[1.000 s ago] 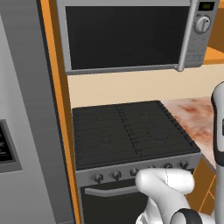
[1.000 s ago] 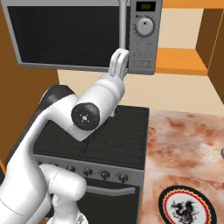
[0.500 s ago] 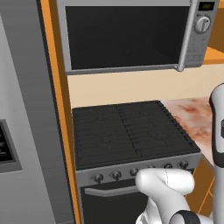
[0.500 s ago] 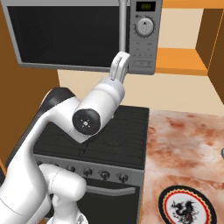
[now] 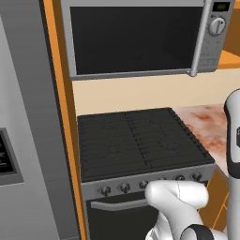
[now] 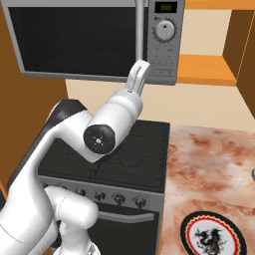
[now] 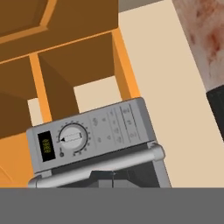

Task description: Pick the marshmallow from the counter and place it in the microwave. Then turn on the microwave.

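Orange cabinetry frames what I see, with the microwave mounted high above a black stovetop. Its dark glass door sits flush with the body, and the long grey bar handle runs beside the control panel with the round dial and the small digital display.

My gripper is raised in front of the microwave's lower edge, just under the handle and beside the control panel in the right base view. I read the fingers as pressed together, with nothing between them.

From the hand view I look at the control panel rolled sideways: dial, display and the bar handle along the bottom, with brown cabinet fronts above.

To the right of the stovetop the mottled red-brown counter begins. A round plate with a dark figure and red rim lies near its front edge.

I cannot make out the marshmallow on the counter, and the dark glass hides the inside of the microwave.
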